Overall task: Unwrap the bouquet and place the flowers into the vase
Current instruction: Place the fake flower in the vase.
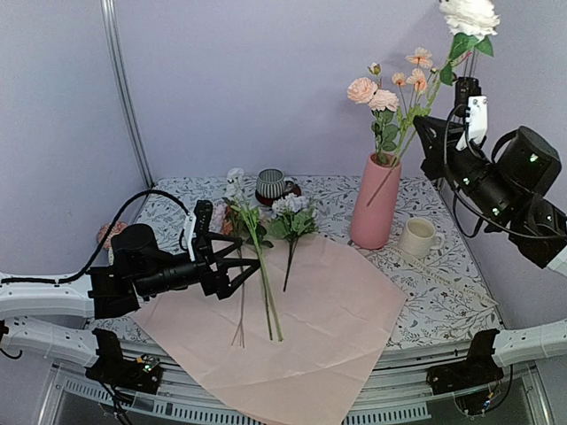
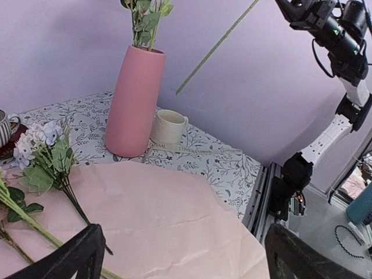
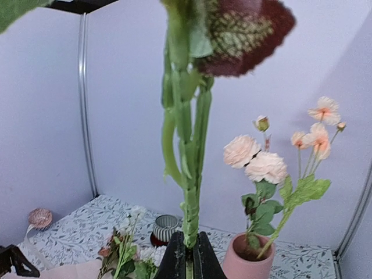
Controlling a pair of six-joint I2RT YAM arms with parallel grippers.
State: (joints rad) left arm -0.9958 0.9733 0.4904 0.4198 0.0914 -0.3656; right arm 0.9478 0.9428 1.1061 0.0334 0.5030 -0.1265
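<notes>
Peach flowers (image 1: 373,92) in pink vase (image 1: 376,209)

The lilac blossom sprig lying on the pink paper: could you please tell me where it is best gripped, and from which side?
Grip the bare lower stem, below the leaves, coming down from above with the jaws straddling it. The lilac sprig lies flat on the paper, so a sideways approach would likely catch the sheet; its bushy head offers nothing firm.
</notes>
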